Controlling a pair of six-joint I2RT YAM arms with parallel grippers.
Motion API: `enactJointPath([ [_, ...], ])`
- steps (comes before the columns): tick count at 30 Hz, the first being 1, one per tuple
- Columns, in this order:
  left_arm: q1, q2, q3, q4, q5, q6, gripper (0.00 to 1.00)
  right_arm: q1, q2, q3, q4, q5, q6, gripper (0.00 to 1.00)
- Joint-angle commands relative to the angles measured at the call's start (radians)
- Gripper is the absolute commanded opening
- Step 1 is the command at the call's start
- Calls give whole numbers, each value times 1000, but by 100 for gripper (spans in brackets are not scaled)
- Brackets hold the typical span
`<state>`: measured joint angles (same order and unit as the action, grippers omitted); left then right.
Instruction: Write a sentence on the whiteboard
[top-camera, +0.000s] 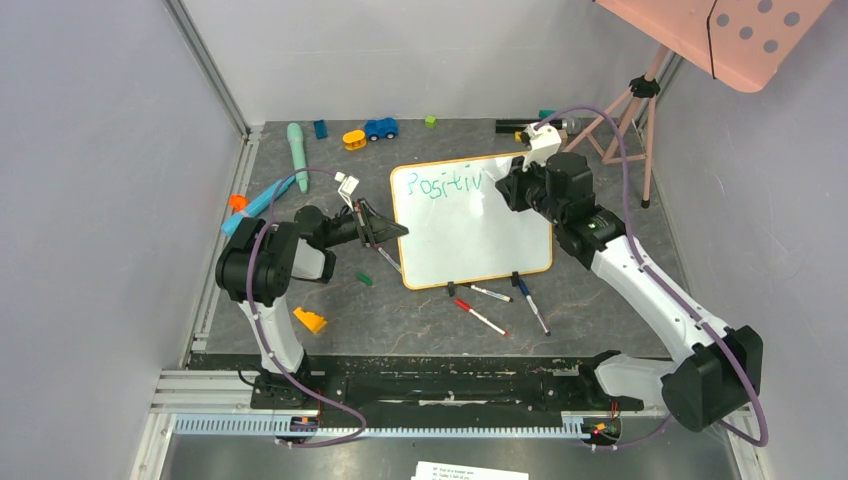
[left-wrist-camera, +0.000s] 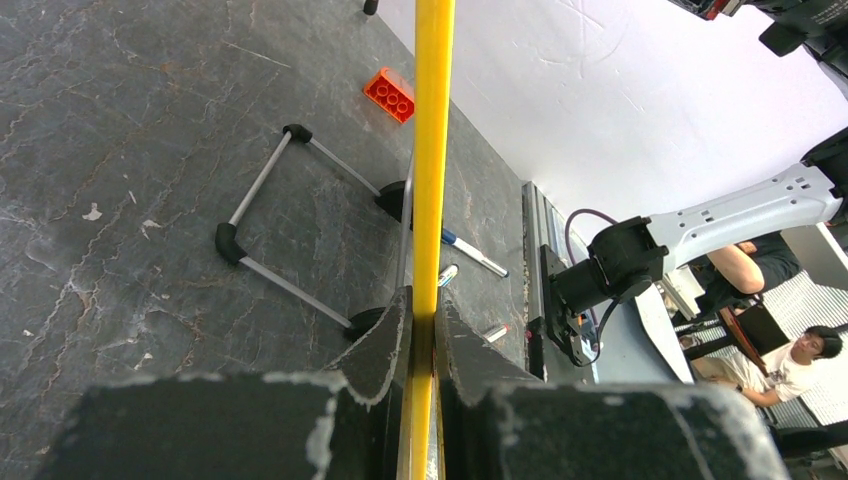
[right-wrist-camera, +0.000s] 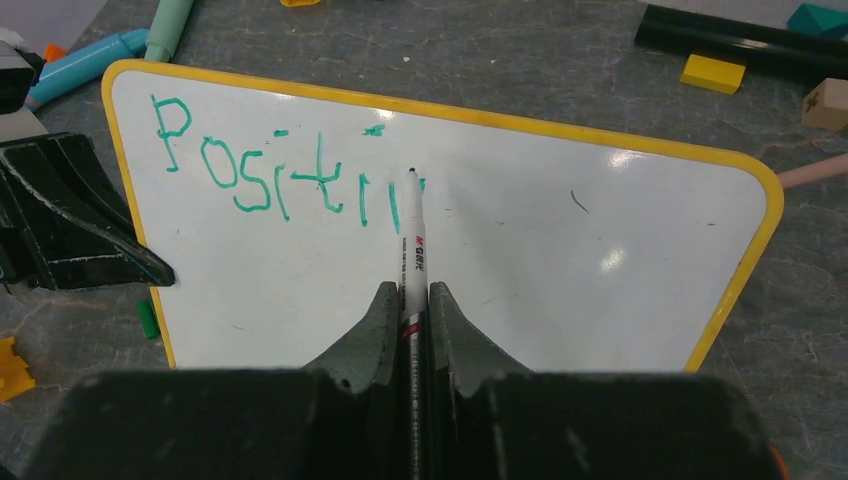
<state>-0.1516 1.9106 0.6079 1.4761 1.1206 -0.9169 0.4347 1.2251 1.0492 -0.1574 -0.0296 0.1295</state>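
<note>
White links (top-camera: 650, 285), black joints (top-camera: 250, 270), purple cables (top-camera: 624, 160); left claw (left-wrist-camera: 422, 300), right claw (right-wrist-camera: 408, 290) scuffed black.

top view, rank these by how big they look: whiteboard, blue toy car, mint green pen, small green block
largest: whiteboard
mint green pen
blue toy car
smallest: small green block
none look alike

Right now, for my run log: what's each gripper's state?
Left gripper: shut on the whiteboard, at its yellow edge.
Right gripper: shut on the marker.
</note>
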Motion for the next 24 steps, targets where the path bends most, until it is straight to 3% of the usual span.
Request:
enactJointPath([
  [1,3,-7,7,81,-1,1,2,-5,-33,-10,56,-11,-4,0],
  [24,2,5,-29,81,10,36,2,-11,-78,-25,39,46,-4,0],
])
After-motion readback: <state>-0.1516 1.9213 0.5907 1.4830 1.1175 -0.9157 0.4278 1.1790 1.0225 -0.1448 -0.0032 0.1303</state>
